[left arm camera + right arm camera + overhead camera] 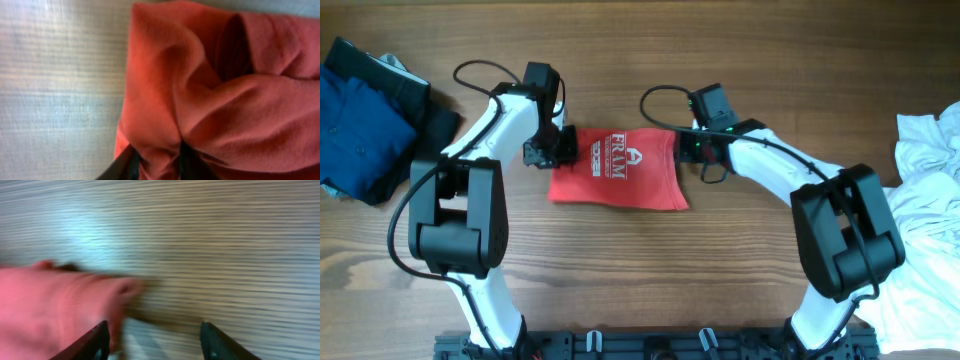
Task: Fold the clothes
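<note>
The clothes, a red T-shirt with white lettering, lie folded into a rough rectangle in the middle of the table. My left gripper is at the shirt's upper left edge. In the left wrist view a bunched fold of the red T-shirt lies in my partly open left gripper, between its dark fingers. My right gripper is at the shirt's upper right corner. In the right wrist view my right gripper stands open over bare wood, with the red T-shirt beside its left finger.
A pile of dark blue and black garments lies at the table's far left. A heap of white cloth sits at the right edge. The wooden table stretches behind the shirt.
</note>
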